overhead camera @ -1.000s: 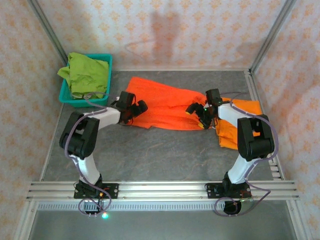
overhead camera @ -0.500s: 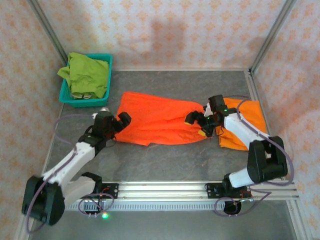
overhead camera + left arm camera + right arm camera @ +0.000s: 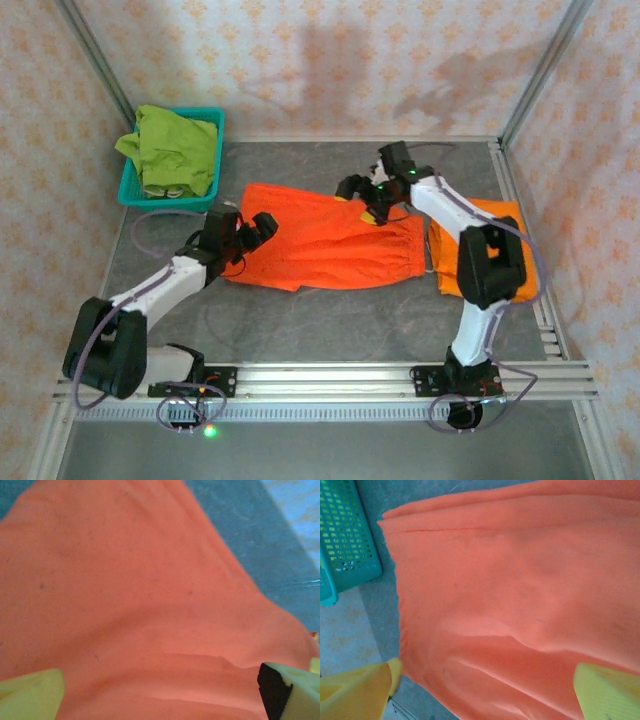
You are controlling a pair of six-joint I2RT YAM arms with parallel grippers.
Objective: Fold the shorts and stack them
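Note:
One pair of orange shorts (image 3: 320, 242) lies spread flat in the middle of the table. My left gripper (image 3: 258, 230) hovers open over its left end, and the orange cloth (image 3: 130, 590) spans the gap between the yellow fingertips (image 3: 30, 695). My right gripper (image 3: 362, 198) stands open over the far edge of the same shorts (image 3: 520, 605), nothing pinched between its fingertips (image 3: 360, 690). A second orange pair (image 3: 505, 235) lies folded at the right, partly hidden by the right arm. The lime green shorts (image 3: 175, 148) sit heaped in the basket.
The teal mesh basket (image 3: 130, 190) stands at the back left, and its corner (image 3: 345, 545) lies close to the spread shorts' edge. Grey table (image 3: 330, 320) is bare in front of the shorts. Frame posts rise at both back corners.
The right gripper left the shorts' right end and moved up to their far edge. The left gripper shifted slightly left and toward the front, over the left end. The shorts now lie flatter.

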